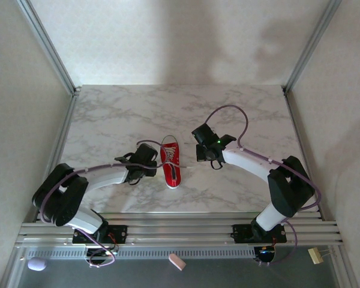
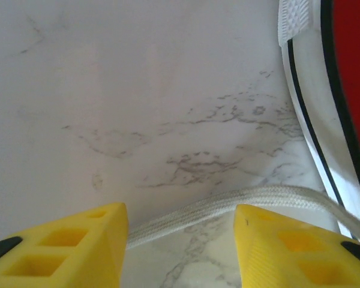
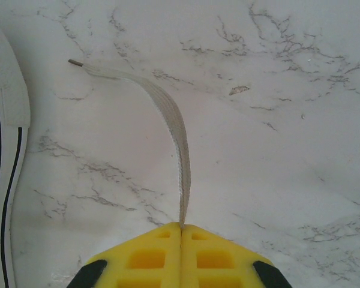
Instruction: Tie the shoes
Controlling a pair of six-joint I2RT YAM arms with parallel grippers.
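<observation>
Top external view: the small red canvas sneaker lies lengthwise between both arms on the marble table. The right tool is clamped on a white lace. The left tool, fingers wide apart, straddles the second lace beside the sole.

No word, brand, number or sign can be read in any of the views. On the red sneaker, seen from above, any print is too small to tell. The part of its white sole that the left wrist camera sees from close bears no letters.
</observation>
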